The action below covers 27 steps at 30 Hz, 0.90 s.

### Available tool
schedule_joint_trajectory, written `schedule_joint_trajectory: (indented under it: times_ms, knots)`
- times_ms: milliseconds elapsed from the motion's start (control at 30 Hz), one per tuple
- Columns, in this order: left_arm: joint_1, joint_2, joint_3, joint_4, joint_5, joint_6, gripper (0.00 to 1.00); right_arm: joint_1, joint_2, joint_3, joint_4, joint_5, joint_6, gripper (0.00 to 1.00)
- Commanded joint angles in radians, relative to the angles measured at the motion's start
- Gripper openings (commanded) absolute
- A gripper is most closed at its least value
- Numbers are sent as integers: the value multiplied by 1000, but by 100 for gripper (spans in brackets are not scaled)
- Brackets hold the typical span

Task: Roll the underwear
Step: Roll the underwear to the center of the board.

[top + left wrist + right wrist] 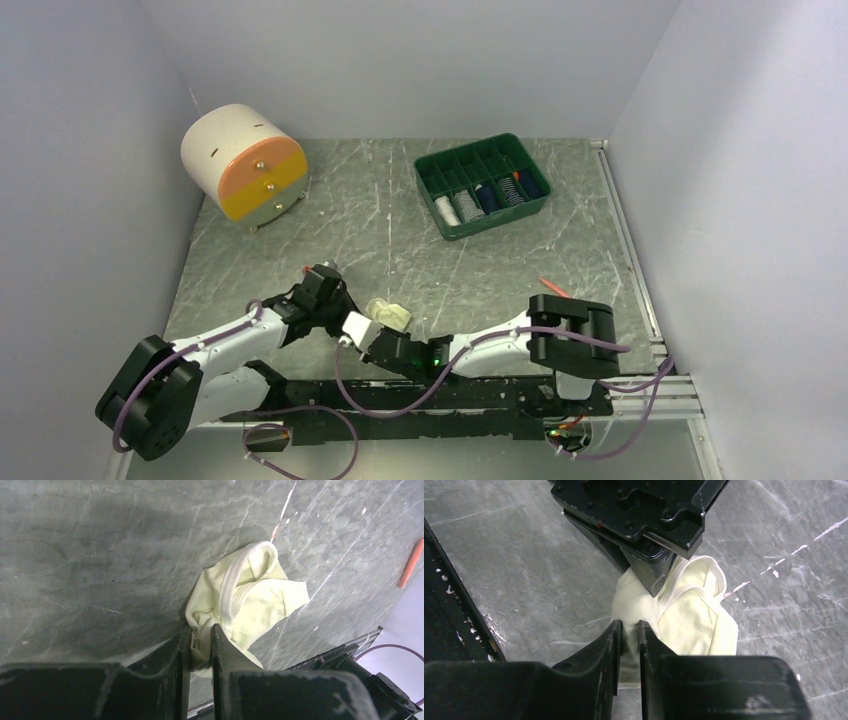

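I have the grey surface [400, 200] in view. The green tray [433, 198] toward its far edge holds small cloth rolls in its nearer row of compartments. The cream underwear [245, 600] lies crumpled by the near edge, left of middle, reaching away from both claws. My left claw [201, 640] and right claw [630, 630] are each nearly closed, pinching its near hem side by side.

Cream-white underwear [245, 602], crumpled, waistband showing

Near edge of underwear [245, 595] out of sight behind right tool; green tray [500, 223] contents indistinct
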State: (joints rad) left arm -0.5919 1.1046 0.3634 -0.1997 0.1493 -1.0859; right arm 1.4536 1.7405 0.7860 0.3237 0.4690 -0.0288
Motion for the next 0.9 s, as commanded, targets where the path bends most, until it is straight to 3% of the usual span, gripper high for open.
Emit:
schedule_joint_trajectory:
  times_ms: [0, 300, 467, 533, 633, 867]
  knots:
    - [-5, 13, -2, -118, -51, 27, 18, 5, 41, 7, -15, 66, -11, 18]
    - [-5, -13, -8, -133, -56, 14, 25, -32, 36, -53, 9, -144, 136, 6]
    - [-4, -56, -5, -156, -72, 19, 48, -119, 7, -117, 104, -365, 253, 0]
    - [-3, -103, -11, -154, -74, 17, 62, -187, -9, -178, 194, -484, 314, 0]
    - [-3, -152, -36, -131, -69, 3, 73, -275, -20, -250, 353, -623, 411, 0]
    - [-3, -162, -58, -70, -39, -8, 74, -387, 24, -308, 483, -757, 514, 0]
